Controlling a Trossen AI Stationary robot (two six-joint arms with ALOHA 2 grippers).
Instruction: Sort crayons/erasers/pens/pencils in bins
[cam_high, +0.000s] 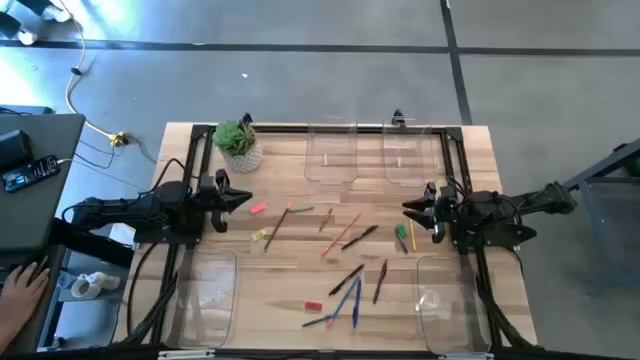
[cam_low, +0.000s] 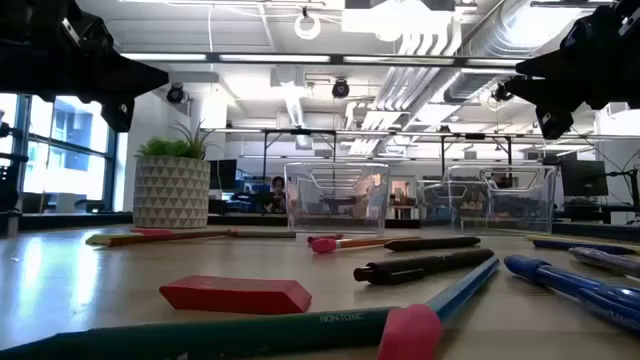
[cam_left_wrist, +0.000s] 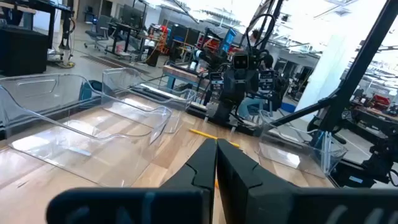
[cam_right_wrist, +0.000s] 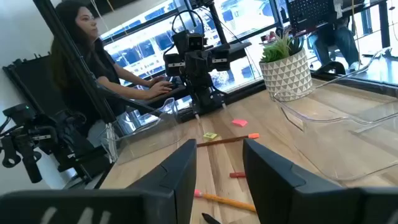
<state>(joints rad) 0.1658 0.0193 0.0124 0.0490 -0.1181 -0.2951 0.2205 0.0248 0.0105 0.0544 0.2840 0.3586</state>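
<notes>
1. Beyond the wooden table you have an open lab with benches and ceiling pipes, and a person sits at a desk to one side, hands at a keyboard, clear of both arms.
2. Your left gripper hangs above the table's left edge with its fingers pressed together and nothing between them; it looks parked there to keep out of the way.
3. Your right gripper hovers off the surface at the right side, fingers parted with a plain gap and holding nothing, which reads as ready for a first pick.
4. The bins sit at the outside: two side by side at the far edge, one at each near corner. That leaves the middle free for reaching, and all four look empty.
5. The sticks lie scattered across the centre: pencils, dark and blue pens nearer you, and a yellow pencil just beside the right gripper.
6. The erasers lie flat, a pink one close to the left gripper and a red one near the front.
7. A potted plant stands at the far left corner; it is no part of the sort.
8. Judging by this, sorting has not begun, and the yellow pencil by the right gripper seems the nearest target.
</notes>
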